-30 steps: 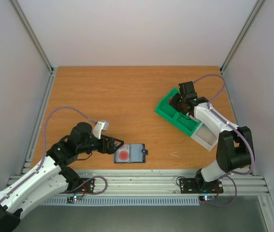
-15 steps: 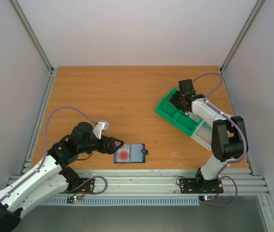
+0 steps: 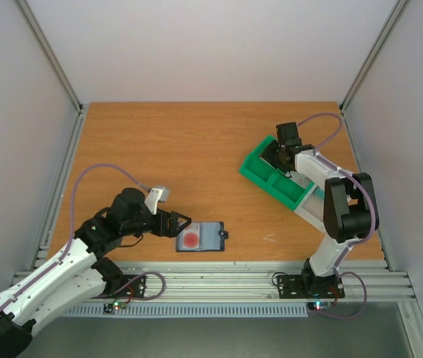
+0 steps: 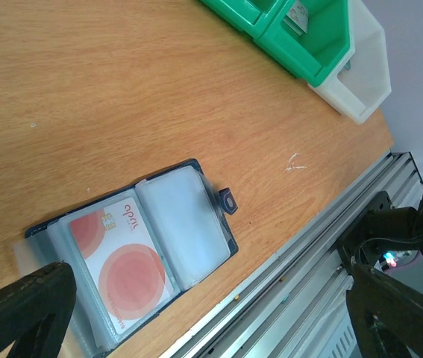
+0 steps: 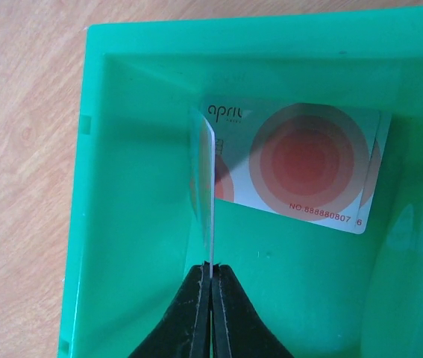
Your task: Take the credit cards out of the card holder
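The card holder (image 3: 202, 237) lies open near the table's front edge, a slate-blue bifold with a dark tab. A whitish credit card with red blotches (image 4: 121, 261) shows in its left pocket. My left gripper (image 3: 177, 222) hovers just left of it, open wide, its fingers (image 4: 24, 306) well above the holder (image 4: 181, 224) without touching. My right gripper (image 5: 211, 272) is shut on the edge of a thin credit card (image 5: 207, 186), held edge-on inside the green tray (image 5: 99, 186). More cards (image 5: 308, 168) lie flat on the tray floor. From above, that gripper (image 3: 280, 151) sits over the tray's far compartment.
The green compartmented tray (image 3: 259, 170) stands at the back right, with a whitish bin (image 3: 317, 209) joined to its near end. An aluminium rail (image 4: 330, 246) runs along the table's front edge. Grey walls close in both sides.
The right arm's elbow has swung inward and upright while its gripper stays over the tray, still shut on the card. The left arm and card holder have barely moved.
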